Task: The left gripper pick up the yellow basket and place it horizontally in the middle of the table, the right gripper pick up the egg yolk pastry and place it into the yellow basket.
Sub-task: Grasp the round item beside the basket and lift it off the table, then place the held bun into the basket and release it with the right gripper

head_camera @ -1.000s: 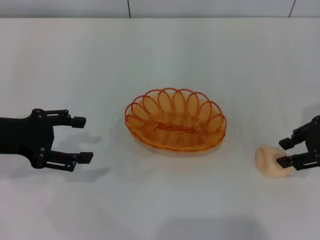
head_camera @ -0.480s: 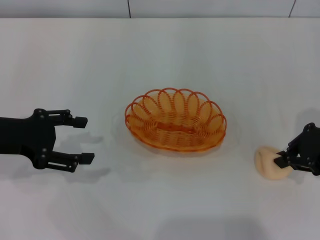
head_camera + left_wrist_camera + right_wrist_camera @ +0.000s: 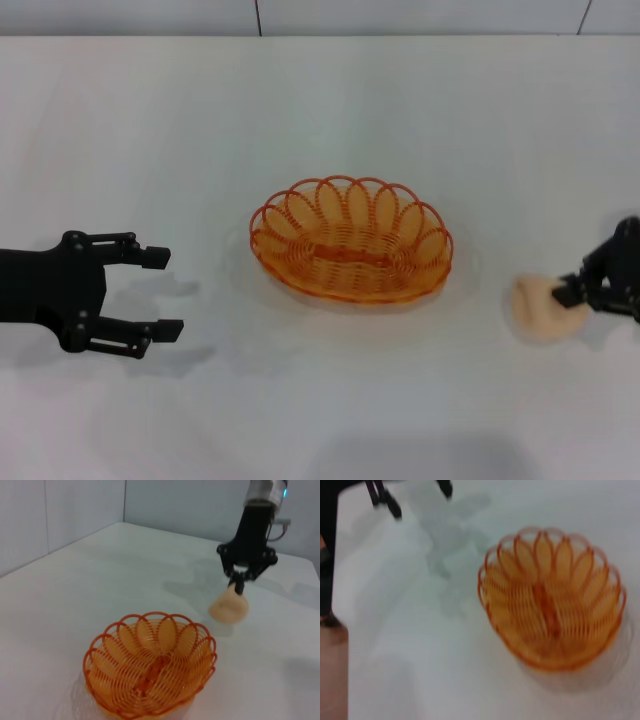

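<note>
Basket [image 3: 351, 240], yellow, lies level mid-surface [image 3: 320, 110]; left gripper [image 3: 160, 292] waits beside it with fingers spread, while right gripper [image 3: 562, 293] has fingers clenched on the egg yolk pastry [image 3: 545, 307], ready for transfer.

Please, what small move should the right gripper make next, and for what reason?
Probably carry the egg yolk pastry up and toward the yellow basket. The right gripper is shut on the pastry, which appears just off the table, and the basket sits empty mid-table. The left gripper is open, apart from the basket.
</note>
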Controlling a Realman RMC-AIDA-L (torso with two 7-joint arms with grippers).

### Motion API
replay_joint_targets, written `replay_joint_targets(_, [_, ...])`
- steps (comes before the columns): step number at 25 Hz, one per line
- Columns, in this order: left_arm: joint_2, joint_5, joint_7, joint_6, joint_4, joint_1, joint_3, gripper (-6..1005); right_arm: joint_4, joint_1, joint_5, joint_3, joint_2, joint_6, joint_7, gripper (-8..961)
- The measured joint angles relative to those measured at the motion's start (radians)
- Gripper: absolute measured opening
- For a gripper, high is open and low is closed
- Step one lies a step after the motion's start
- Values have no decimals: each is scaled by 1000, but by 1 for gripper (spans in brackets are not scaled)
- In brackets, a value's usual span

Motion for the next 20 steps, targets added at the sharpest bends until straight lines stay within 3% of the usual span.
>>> replay_joint_targets(8, [-9, 7, 13, -5, 0, 12, -1, 870, -57, 23, 170, 39, 8, -11, -49, 31])
replay_joint_targets(12, [-17, 13, 19, -8, 0, 8, 0, 870, -49, 24, 267, -58, 15, 105, -73, 31])
replay_joint_targets(20, [-19, 13, 19, -12, 0, 11, -6, 870, -3, 26, 396, -359, 20, 431, -89, 30])
